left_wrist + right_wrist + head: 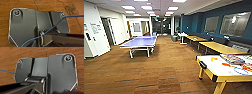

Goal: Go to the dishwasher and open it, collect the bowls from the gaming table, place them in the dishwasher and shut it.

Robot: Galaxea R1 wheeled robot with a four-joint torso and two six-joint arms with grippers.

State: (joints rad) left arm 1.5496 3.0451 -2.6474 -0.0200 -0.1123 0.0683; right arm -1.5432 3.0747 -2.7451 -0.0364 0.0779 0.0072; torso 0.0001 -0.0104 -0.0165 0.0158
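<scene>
**Crossing the games room, no dishwasher ahead**

While we roll over the brown carpet (159,72), the table-tennis table (140,42) and yellow worktop (224,67) flank our path; we see no dishwasher here, and cannot tell either claw's state.

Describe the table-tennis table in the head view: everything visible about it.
The table-tennis table stands unfolded on the brown wood-look floor, left of centre in the room, ahead of the robot. Its flat top looks blue-purple with a pale edge; a low net crosses it toward the far end. Light-coloured legs and a crossbar carry it. Nothing can be made out lying on it, and nothing touches it but the floor.
</scene>
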